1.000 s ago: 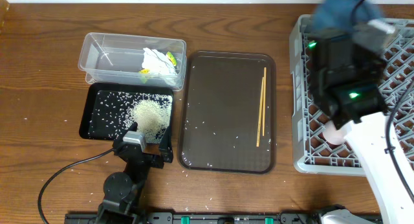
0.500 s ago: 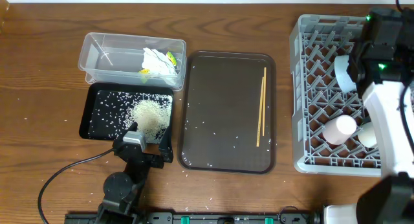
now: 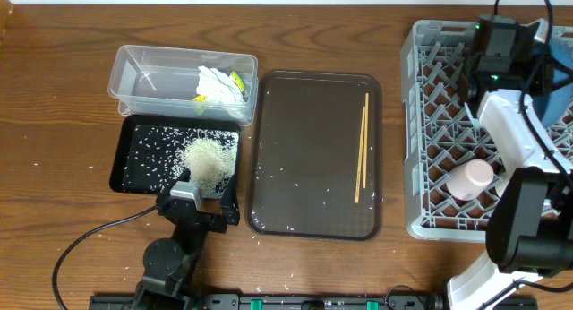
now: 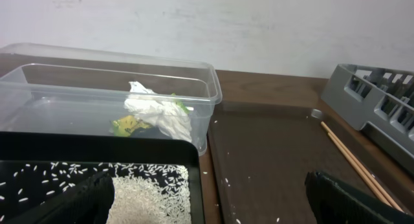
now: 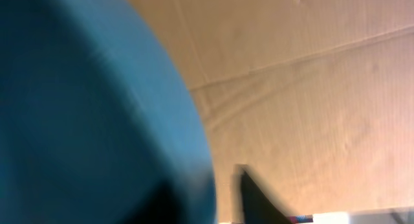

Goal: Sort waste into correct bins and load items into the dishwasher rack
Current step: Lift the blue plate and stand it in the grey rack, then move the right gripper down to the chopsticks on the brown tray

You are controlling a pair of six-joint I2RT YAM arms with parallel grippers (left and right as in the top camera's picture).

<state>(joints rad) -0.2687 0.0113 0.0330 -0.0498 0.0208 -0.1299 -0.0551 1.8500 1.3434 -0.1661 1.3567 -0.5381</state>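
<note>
My right gripper [image 3: 512,57] is over the back of the light-grey dishwasher rack [image 3: 417,131] and is opening on the rim of the blue bowl [image 3: 552,77], which fills the left of the right wrist view [image 5: 84,107]. A pink cup [image 3: 472,178] lies in the rack. The white bowl and white cup are hidden. Chopsticks [image 3: 362,149] lie on the brown tray [image 3: 304,149]. The clear tub [image 3: 143,77] holds tissue [image 3: 218,84] and a yellow wrapper [image 3: 237,79]. The black tray [image 3: 143,158] holds rice [image 3: 209,158]. My left gripper [image 3: 204,199] is open and empty at its front right corner.
Scattered rice grains lie on the brown tray and on the wooden table [image 3: 54,104] near the front edge. In the left wrist view the tub [image 4: 103,88], the tissue [image 4: 158,114] and the chopsticks [image 4: 352,162] show ahead of my open left fingers [image 4: 210,197].
My right arm has swung with the blue bowl from the rack's back left toward its back right edge. The pink cup in the rack is uncovered. The left arm has not moved.
</note>
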